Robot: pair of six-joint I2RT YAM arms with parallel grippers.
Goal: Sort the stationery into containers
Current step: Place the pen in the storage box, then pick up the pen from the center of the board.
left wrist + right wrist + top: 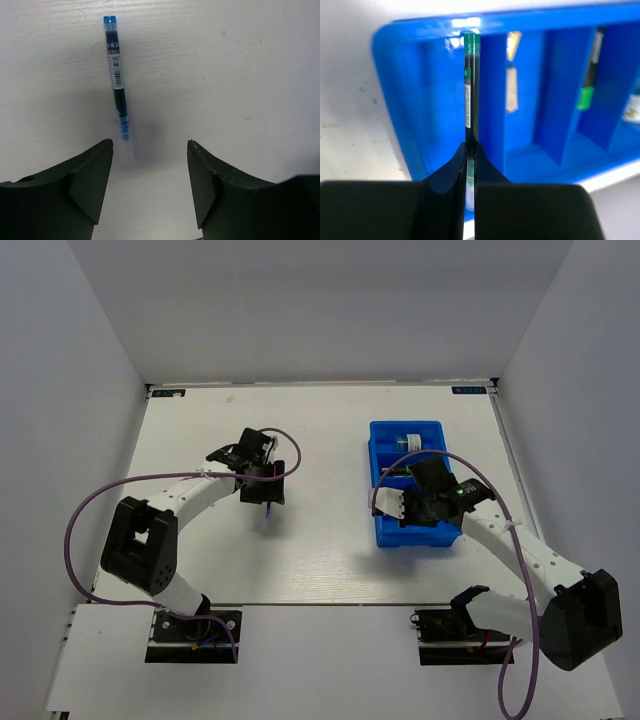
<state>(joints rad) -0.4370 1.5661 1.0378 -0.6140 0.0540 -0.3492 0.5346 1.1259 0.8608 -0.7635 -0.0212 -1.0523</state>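
Observation:
My right gripper (471, 150) is shut on a thin black pen with a green end (470, 85) and holds it above the near compartments of the blue tray (410, 90), which also shows in the top view (380, 530). Other compartments hold a tan eraser (511, 95), a black marker with a green band (587, 80) and a blue-white little box (407, 439). My left gripper (150, 150) is open just above the table. A thin pen with a blue cap (118, 82) lies flat ahead of it, its clear tip close to the left finger (95, 175).
The white table (320, 550) ends at grey walls on three sides. Purple cables loop over both arms. The blue tray stands right of centre; my left gripper (262, 485) is left of centre, well apart from it.

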